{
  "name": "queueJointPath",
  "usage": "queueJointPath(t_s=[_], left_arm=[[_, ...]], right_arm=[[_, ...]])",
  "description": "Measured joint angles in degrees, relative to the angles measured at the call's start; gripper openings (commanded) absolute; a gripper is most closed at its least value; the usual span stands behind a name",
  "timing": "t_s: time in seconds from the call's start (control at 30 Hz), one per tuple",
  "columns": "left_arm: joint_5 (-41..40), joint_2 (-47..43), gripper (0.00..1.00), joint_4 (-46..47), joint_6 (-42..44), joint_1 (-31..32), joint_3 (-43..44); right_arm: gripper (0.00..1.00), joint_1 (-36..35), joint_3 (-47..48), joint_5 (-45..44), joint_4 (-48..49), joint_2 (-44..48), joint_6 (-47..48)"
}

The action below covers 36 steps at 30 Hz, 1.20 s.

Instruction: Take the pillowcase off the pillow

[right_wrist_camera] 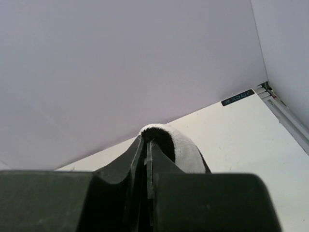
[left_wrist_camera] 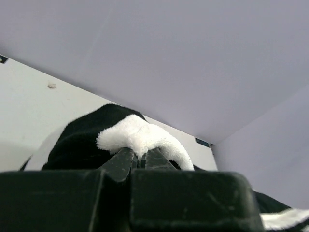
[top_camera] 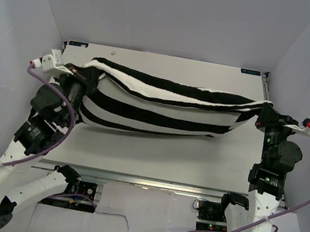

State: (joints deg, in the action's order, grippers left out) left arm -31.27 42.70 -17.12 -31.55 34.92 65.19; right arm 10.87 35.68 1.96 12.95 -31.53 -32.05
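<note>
**Striped pillowcase pinched at both ends**

The white table [top_camera: 153, 160] fills the floor of the pale-walled enclosure. Above its far half hangs the pillowcase [top_camera: 162, 108], a plump, fuzzy cover with broad black and white stripes running lengthwise from left to right. Its bulk bulges toward the near side, and its far edge stretches in a line between the two arms. The pillow inside is hidden by the cover. At the far left end, the left gripper [top_camera: 85, 72] is clamped on a fluffy white fold of the pillowcase. At the right end, the right gripper [top_camera: 262, 114] is closed tight on a fold that is black with a white rim.
</note>
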Motion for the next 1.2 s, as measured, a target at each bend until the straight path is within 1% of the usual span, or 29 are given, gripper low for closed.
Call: queueJointPath(t_s=[0.07,0.2,0.33,0.47,0.6,0.73,0.83,0.93,1.03,1.13,1.2], left_arm=[[-2.2,4.1,0.0,1.7,1.9,0.0,1.6],[-4.2,10.3,0.0,4.3,5.6,0.0,1.8],[-6.5,12.2,0.0,8.0,7.7,0.0,1.0],[-11.4,12.1,0.0,16.9,9.1,0.0,-5.5],[-15.0,14.2,0.0,19.8,9.7,-0.3,-9.4],[-13.7,13.0,0.0,20.2,8.3,-0.3,-9.7],[-10.8,9.8,0.0,18.5,6.4,-0.3,-9.3],[-7.0,5.6,0.0,16.4,3.9,-0.3,-8.6],[-2.8,0.3,0.0,13.4,0.5,-0.3,-7.9],[-0.3,-2.9,0.0,11.1,-1.7,-0.3,-6.2],[-0.2,-3.4,0.0,10.6,-2.2,-0.3,-4.6]], right_arm=[[0.08,0.0,1.8,0.7,-0.1,-2.3,0.5],[0.08,0.0,5.3,2.7,-1.0,-7.4,1.5],[0.08,0.0,8.1,5.7,-0.2,-12.2,1.8],[0.08,0.0,6.0,8.2,4.6,-15.8,0.7],[0.08,0.0,5.0,10.3,5.7,-18.4,1.2],[0.08,0.0,5.9,10.2,4.3,-16.9,3.0],[0.08,0.0,9.7,10.2,0.6,-14.8,4.6],[0.08,0.0,12.7,9.9,-2.2,-10.6,6.0],[0.08,0.0,13.3,9.2,-5.3,-5.7,7.0],[0.08,0.0,13.3,8.5,-8.0,-2.3,7.2],[0.08,0.0,13.4,8.5,-9.2,-1.5,7.2]])
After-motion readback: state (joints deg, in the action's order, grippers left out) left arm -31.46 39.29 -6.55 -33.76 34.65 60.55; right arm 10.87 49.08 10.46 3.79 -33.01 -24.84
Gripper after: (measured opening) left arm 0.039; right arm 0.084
